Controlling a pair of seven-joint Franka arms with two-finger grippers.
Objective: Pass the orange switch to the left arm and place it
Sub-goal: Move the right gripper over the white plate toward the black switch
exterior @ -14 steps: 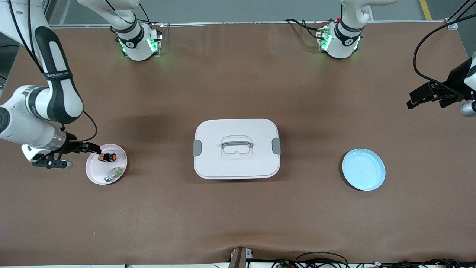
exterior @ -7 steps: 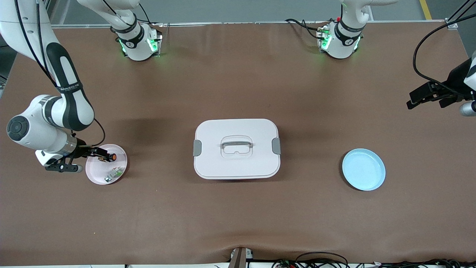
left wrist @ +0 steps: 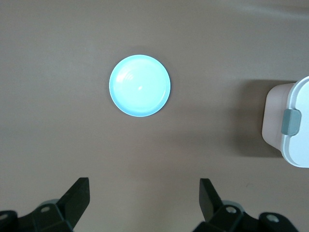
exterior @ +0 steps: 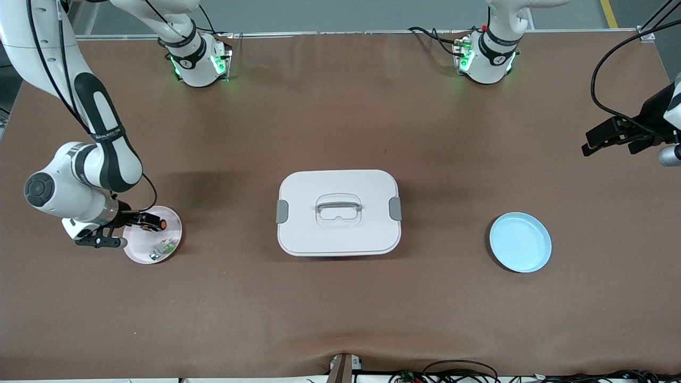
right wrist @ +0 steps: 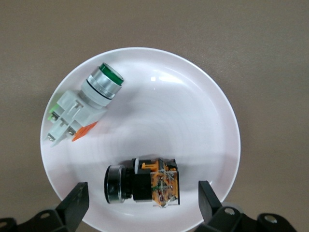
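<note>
We see the right gripper (exterior: pixel 142 222) low over the pink plate (exterior: pixel 171 242), fingers spread wide on either side of the orange switch (right wrist: pixel 142 186), which lies on that plate beside a green-and-white part (right wrist: pixel 79 109). The left gripper (exterior: pixel 612 139) waits open above the table's left-arm end, well apart from the box (exterior: pixel 338 212) and blue plate (exterior: pixel 520 242).

The right hand (exterior: pixel 150 222) sits low over the pink plate (exterior: pixel 153 250) at the orange switch (exterior: pixel 157 224) — the box (exterior: pixel 338 213) mid-surface, the blue plate (exterior: pixel 520 242) beside it — and the left hand (exterior: pixel 612 137) waits.
</note>
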